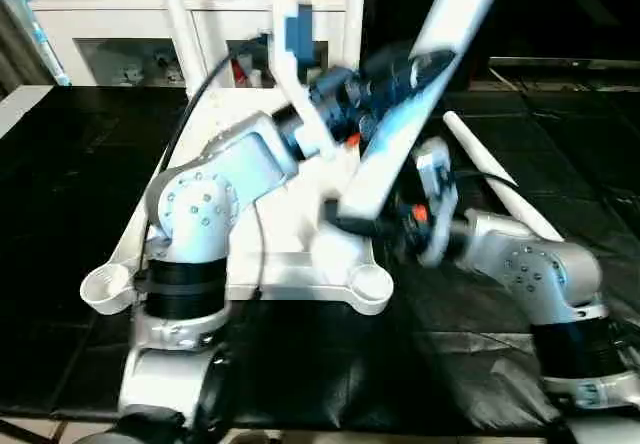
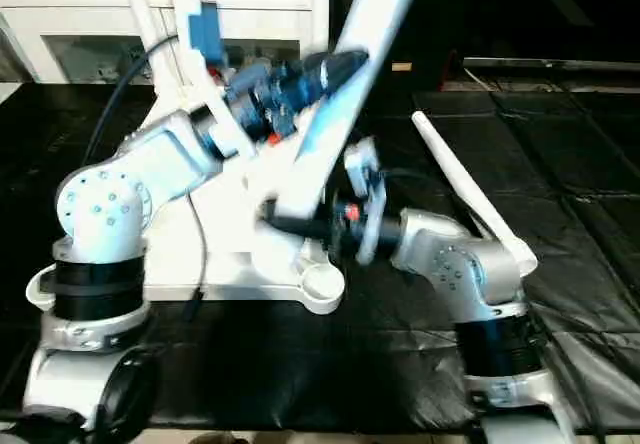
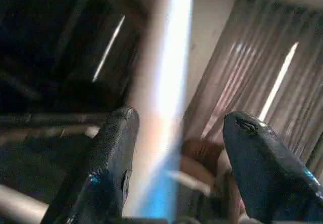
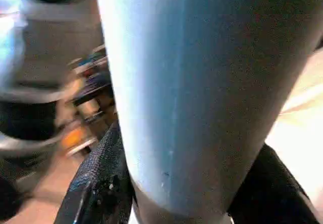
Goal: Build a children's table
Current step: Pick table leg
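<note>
Black matting [image 1: 520, 364] covered the ground ahead, creased in panels, and a white cabinet [image 1: 130, 24] with glass doors stood along the far side. On the mat lay the table top [image 1: 300, 274], underside up, its round corner sockets [image 1: 372, 284] facing the ceiling. Two legs already stood upright at its far corners [image 1: 172, 4], and a spare leg [image 1: 500, 189] lay flat on the mat off to the right, running away from the robot.

And there was the fourth leg [image 1: 420, 94], held aloft, tilted steeply: thick end low over the near right part of the top, long axis climbing up and to the right out of the picture.

The left arm reached across from its bent elbow, left gripper [image 1: 425, 69] at mid-leg with its fingers [image 3: 111, 158] standing apart on either side of the tube. The right arm came in low from the right, right gripper [image 4: 186, 183] clenched round the thick lower end.
</note>
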Motion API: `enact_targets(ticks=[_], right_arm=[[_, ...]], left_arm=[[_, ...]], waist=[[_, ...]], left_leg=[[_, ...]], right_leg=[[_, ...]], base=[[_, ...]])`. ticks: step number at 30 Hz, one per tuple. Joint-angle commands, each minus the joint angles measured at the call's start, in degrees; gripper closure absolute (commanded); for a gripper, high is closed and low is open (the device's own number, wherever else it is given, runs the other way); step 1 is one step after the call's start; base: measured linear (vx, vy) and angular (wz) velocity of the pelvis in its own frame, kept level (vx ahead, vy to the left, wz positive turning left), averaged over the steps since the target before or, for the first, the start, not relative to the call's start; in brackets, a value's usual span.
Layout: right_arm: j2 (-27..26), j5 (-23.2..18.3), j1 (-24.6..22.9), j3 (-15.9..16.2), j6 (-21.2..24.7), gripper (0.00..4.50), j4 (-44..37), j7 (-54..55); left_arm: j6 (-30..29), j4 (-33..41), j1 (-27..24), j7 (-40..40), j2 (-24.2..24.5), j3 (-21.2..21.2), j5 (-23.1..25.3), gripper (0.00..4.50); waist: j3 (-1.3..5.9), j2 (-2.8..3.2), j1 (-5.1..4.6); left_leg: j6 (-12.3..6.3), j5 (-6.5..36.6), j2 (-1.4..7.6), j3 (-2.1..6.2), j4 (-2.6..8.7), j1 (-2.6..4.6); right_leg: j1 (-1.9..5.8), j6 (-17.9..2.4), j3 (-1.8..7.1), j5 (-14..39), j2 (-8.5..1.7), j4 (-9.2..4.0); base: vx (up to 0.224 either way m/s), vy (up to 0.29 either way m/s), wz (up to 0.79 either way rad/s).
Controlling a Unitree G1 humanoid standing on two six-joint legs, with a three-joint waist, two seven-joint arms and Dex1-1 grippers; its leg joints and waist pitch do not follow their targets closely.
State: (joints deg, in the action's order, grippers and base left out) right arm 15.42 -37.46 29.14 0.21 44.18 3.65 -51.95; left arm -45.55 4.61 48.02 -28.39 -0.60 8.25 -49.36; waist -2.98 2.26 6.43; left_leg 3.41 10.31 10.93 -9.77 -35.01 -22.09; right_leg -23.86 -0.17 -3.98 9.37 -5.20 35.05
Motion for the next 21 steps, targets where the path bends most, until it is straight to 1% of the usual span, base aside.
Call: enact_targets(ticks=[1,3,4,5,6,7,8,9,10,11,12,13,14,15,16,17,18,19,20,21], right_arm=[[0.13,2.38,-0.39,-1.12,-2.45,2.56,0.12,2.94],[0.21,4.96,-1.0,-0.93,-5.44,2.57,0.95,4.84],[0.24,5.62,-1.15,-0.79,-6.26,2.57,1.1,5.29],[0.23,6.84,-1.5,-0.62,-7.7,2.57,1.75,6.22],[0.22,7.67,-1.74,-0.51,-8.69,2.57,2.23,6.86],[0.21,8.88,-2.25,-0.27,-9.82,2.57,2.41,7.7],[0.15,9.97,-2.81,-0.25,-10.75,2.57,2.31,8.92],[0.16,10.18,-2.9,-0.22,-10.94,2.57,2.26,9.17],[0.17,12.04,-3.75,-0.01,-12.54,2.57,1.76,11.48],[0.13,12.61,-4.07,0.04,-13.11,2.57,1.58,12.25],[0.0,14.29,-4.81,-0.04,-14.53,2.57,1.39,14.61],[-0.16,14.84,-5.07,-0.2,-15.07,2.57,1.41,15.57],[-0.24,15.04,-5.18,-0.29,-15.3,2.57,1.43,15.95],[-0.24,15.04,-5.18,-0.29,-15.3,2.57,1.43,15.95],[-0.5,16.13,-6.88,-0.47,-16.88,2.57,0.27,17.22],[-0.5,16.13,-6.88,-0.47,-16.88,2.57,0.27,17.22],[-0.3,16.94,-7.79,0.01,-17.06,2.57,-0.49,17.64],[-0.15,17.66,-8.69,0.44,-16.86,2.57,-1.25,18.15],[-0.1,17.69,-9.38,0.6,-16.82,2.57,-1.76,17.93],[-0.1,17.68,-9.4,0.6,-16.84,2.57,-1.78,17.92]], left_arm=[[1.56,1.23,0.32,-0.33,1.95,1.78,-0.26,1.5],[1.8,1.9,-0.78,-3.02,5.72,1.98,0.8,1.5],[1.63,2.0,-1.01,-3.45,6.32,2.07,0.87,1.5],[1.18,2.05,-1.72,-4.84,8.06,1.95,1.29,1.5],[0.88,2.09,-2.23,-5.84,9.28,1.85,1.63,1.5],[0.54,2.25,-3.23,-7.65,11.17,1.19,2.45,1.5],[1.18,2.56,-4.94,-10.86,13.82,-0.53,4.21,1.5],[1.37,2.58,-5.23,-11.33,14.28,-0.92,4.55,1.5],[3.3,2.71,-8.04,-15.55,18.49,-4.6,7.9,1.5],[4.18,2.73,-8.98,-16.67,19.86,-5.9,8.84,1.5],[5.56,2.58,-11.15,-18.87,22.48,-8.42,10.82,1.5],[6.34,2.4,-12.01,-19.77,23.62,-9.59,11.89,1.5],[6.69,2.31,-12.37,-20.16,24.1,-10.09,12.35,1.5],[6.69,2.31,-12.37,-20.16,24.1,-10.09,12.35,1.5],[8.54,2.12,-15.61,-23.63,27.97,-14.32,15.8,1.5],[8.54,2.12,-15.61,-23.63,27.97,-14.32,15.8,1.5],[9.58,1.96,-17.32,-25.62,30.16,-16.89,17.83,1.5],[11.35,1.34,-19.17,-28.29,32.36,-19.96,20.4,1.5],[13.77,-0.1,-20.44,-30.52,33.93,-23.13,23.37,1.5],[13.88,-0.16,-20.47,-30.6,33.98,-23.23,23.49,1.5]], waist=[[4.34,-1.57,-0.13],[4.32,-1.4,-0.14],[4.35,-1.23,-0.46],[4.28,-0.69,-0.61],[4.31,-0.81,-0.79],[4.33,-0.19,-0.87],[4.25,-0.68,-1.17],[4.32,-0.51,-1.19],[4.26,-0.74,-1.41],[4.24,-0.54,-1.35],[4.2,-0.81,-1.67],[4.15,-0.53,-1.63],[4.18,-0.47,-1.69],[4.19,-0.47,-1.79],[4.16,0.19,-1.67],[4.08,-0.02,-1.5],[3.86,0.23,-1.85],[3.88,0.33,-2.01],[4.0,0.06,-2.05],[4.02,0.23,-2.03]], left_leg=[[-1.12,6.37,1.07,0.11,3.64,0.31],[-1.12,6.23,0.97,0.09,3.64,0.33],[-0.79,6.35,0.9,0.08,3.68,0.34],[-0.53,6.52,0.93,0.09,3.68,0.51],[-0.39,6.49,0.92,0.07,3.7,0.45],[-0.09,6.98,0.91,0.14,3.76,0.58],[-0.11,7.34,0.93,0.12,3.9,0.52],[0.13,7.53,0.97,0.21,3.95,0.64],[0.15,7.84,1.03,0.17,4.04,0.67],[0.26,7.96,1.13,0.36,4.17,0.69],[0.45,8.71,1.12,0.11,4.18,0.83],[0.83,8.48,1.16,0.16,4.31,0.78],[1.11,8.75,1.15,0.14,4.32,0.92],[1.22,8.91,1.15,0.11,4.34,0.87],[1.41,9.97,1.18,0.04,4.29,1.2],[1.19,10.53,1.19,0.18,4.4,1.15],[1.4,11.75,1.11,0.22,4.68,0.98],[1.54,12.58,1.17,0.23,4.76,1.2],[1.57,12.19,1.09,0.25,4.82,1.04],[1.53,12.2,1.12,0.23,4.82,1.17]], right_leg=[[3.74,-9.79,1.84,14.08,-2.21,-4.11],[3.58,-8.67,1.85,15.04,-2.29,-4.17],[3.54,-7.92,1.81,15.6,-2.12,-4.09],[3.36,-7.84,1.85,15.73,-2.15,-4.21],[3.43,-7.86,1.84,15.5,-2.09,-4.23],[3.4,-8.19,1.8,15.19,-2.03,-4.08],[3.37,-7.98,1.8,15.25,-1.96,-4.35],[3.38,-8.03,1.82,15.13,-1.98,-4.04],[3.34,-8.17,1.86,14.92,-1.96,-4.09],[3.29,-7.93,1.86,15.44,-2.1,-4.04],[3.19,-7.64,1.99,16.01,-1.96,-4.11],[3.14,-7.55,2.07,15.94,-2.03,-3.98],[3.14,-7.85,2.11,15.33,-2.0,-3.94],[3.22,-8.16,2.13,14.87,-1.96,-3.8],[2.96,-8.87,2.18,14.64,-2.0,-3.88],[2.92,-8.45,2.17,15.41,-2.1,-4.27],[3.12,-7.97,2.2,16.54,-1.99,-4.05],[2.98,-7.36,2.24,17.09,-1.92,-4.4],[3.21,-6.99,2.33,16.99,-1.94,-4.25],[3.05,-6.89,2.36,17.08,-1.92,-4.28]], base=[[0.0,0.0,0.0],[0.0,0.0,0.0],[0.0,0.0,0.0],[0.0,0.0,0.0],[0.0,0.0,0.0],[0.0,0.0,0.0],[0.0,0.0,0.0],[0.0,0.0,0.0],[0.0,0.0,0.0],[0.0,0.0,0.0],[0.0,0.0,0.0],[0.0,0.0,0.0],[0.0,0.0,0.0],[0.0,0.0,0.0],[0.0,0.0,0.0],[0.0,0.0,0.0],[0.0,0.0,0.0],[0.0,0.0,0.0],[0.0,0.0,0.0],[0.0,0.0,0.0]])
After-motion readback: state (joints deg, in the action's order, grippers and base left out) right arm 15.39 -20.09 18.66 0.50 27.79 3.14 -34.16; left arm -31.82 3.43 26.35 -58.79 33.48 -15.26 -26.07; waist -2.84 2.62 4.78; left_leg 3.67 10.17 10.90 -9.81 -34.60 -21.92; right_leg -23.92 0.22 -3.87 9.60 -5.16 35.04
